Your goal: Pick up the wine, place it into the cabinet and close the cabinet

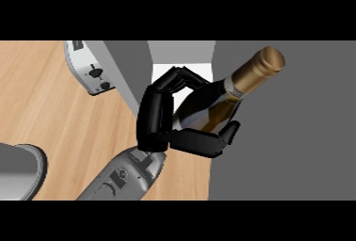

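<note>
Head view shows the hand [198, 141] curled round the wine [222, 101] beside the cabinet [278, 132], so placing inside seems next.

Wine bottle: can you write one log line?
hand: left hand | grasp: curled round wine bottle | bottle: tilted, lifted | location: at cabinet

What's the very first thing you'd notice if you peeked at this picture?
The big wine bottle with its gold top, tilted toward the upper right in the middle of the view. A black hand is curled round it, in front of the grey cabinet. A silver toaster sits on the wooden counter at the upper left.
</note>
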`<state>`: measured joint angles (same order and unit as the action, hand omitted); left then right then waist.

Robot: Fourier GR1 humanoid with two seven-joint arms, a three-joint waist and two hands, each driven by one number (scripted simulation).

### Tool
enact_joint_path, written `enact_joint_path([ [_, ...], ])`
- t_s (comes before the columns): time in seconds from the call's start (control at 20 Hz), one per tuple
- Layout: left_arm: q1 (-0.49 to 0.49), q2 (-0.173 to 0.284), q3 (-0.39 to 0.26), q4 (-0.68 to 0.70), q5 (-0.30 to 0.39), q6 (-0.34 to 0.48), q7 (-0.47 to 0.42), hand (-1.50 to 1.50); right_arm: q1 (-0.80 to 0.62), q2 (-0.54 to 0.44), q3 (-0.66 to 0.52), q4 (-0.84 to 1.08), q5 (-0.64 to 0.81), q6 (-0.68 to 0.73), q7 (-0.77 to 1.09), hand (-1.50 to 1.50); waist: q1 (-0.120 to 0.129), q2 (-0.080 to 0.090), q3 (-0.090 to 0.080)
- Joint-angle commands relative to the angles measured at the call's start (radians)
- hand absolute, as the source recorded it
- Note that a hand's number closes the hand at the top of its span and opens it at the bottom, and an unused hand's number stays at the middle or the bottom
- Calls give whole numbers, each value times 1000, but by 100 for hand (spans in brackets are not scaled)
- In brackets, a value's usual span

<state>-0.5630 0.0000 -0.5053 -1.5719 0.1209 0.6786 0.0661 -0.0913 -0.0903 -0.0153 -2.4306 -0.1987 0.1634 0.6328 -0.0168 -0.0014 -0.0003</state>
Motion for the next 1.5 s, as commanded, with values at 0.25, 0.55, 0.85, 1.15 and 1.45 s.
enact_joint_path([
  [0.25, 27, 0, -54, 76, 161, 66, -162, 150, -15, 0, 8, -142, -67, -37, 96, -150, 0, 1, -1],
  [0.55, 37, 0, -9, 156, 228, 46, -269, 150, -30, -24, -75, -88, -122, -13, 48, -150, 3, 2, 0],
  [0.85, 1, 0, -16, 323, 199, 20, -335, 150, 35, -27, -81, -81, -138, 37, -2, -150, 2, 2, 0],
  [1.15, 10, 0, -29, 337, 180, 44, -363, 150, -29, -6, 1, -119, -50, -30, 89, -150, 9, 0, 0],
  [1.45, -19, 9, 136, 487, 207, -49, -473, 150, 68, -31, -86, -130, -142, 30, 8, -150, -1, 2, 1],
])
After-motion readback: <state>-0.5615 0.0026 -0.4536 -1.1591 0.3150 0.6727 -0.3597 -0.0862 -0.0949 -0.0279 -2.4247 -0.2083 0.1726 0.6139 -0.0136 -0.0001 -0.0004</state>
